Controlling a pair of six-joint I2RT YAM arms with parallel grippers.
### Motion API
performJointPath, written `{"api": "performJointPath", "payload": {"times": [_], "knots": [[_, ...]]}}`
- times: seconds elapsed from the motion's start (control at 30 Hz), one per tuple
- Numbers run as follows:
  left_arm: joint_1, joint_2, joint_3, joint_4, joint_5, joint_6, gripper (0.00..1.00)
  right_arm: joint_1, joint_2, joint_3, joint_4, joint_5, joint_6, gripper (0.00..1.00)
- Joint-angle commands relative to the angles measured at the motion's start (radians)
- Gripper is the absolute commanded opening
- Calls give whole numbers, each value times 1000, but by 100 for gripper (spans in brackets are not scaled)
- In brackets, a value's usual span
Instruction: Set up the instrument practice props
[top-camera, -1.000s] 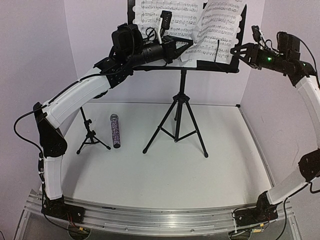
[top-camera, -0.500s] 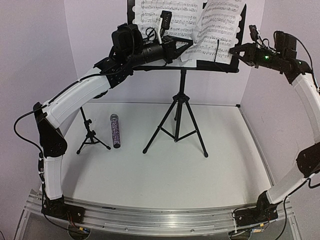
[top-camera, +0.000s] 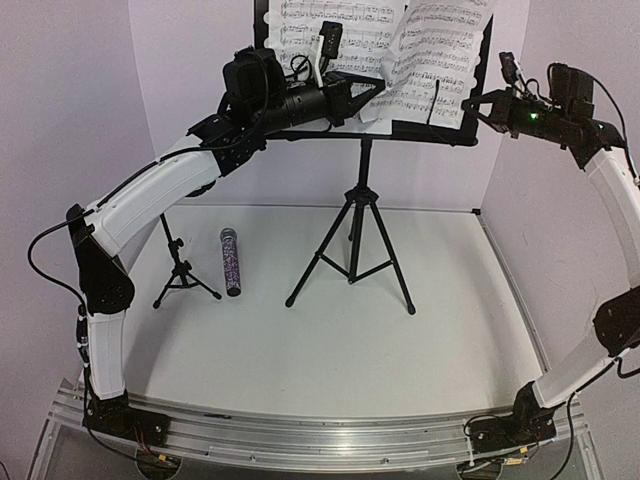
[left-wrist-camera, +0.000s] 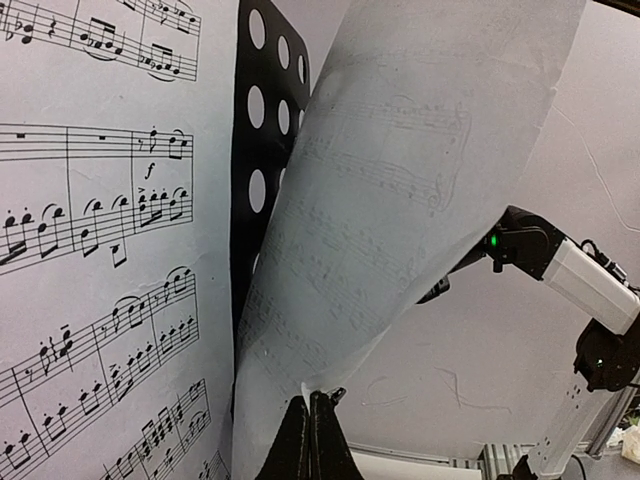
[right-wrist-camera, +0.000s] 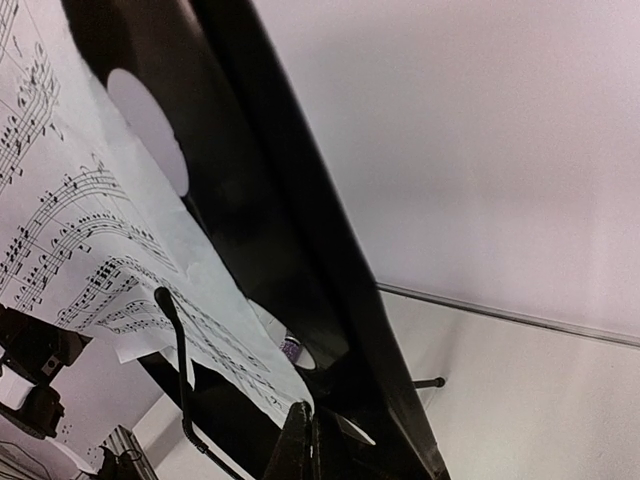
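Up on the music stand (top-camera: 357, 215), the right sheet (left-wrist-camera: 400, 200) curls off the perforated desk (left-wrist-camera: 262, 150), its long axis roughly upright. My left end effector (left-wrist-camera: 310, 430) sits to its left, fingers together, clamped on its left edge. My right end effector (right-wrist-camera: 303, 438) is closed at the sheet's outer lower corner; whether it has caught paper I cannot tell. Only notation and an "f" are legible. The microphone (top-camera: 231, 262) lies on the counter (top-camera: 340, 340) beside the mic stand (top-camera: 178, 268), nearer my left arm.

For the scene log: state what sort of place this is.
Probably a robot lab test cell, not a music room: white table boxed by plain walls, two robot arms bolted to an aluminium rail, music stand staged as a prop.
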Motion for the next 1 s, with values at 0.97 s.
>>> {"api": "performJointPath", "payload": {"times": [0.97], "knots": [[6,22,-38,35,11,-39,0,3,-86,49,-201,146,-135,0]]}}
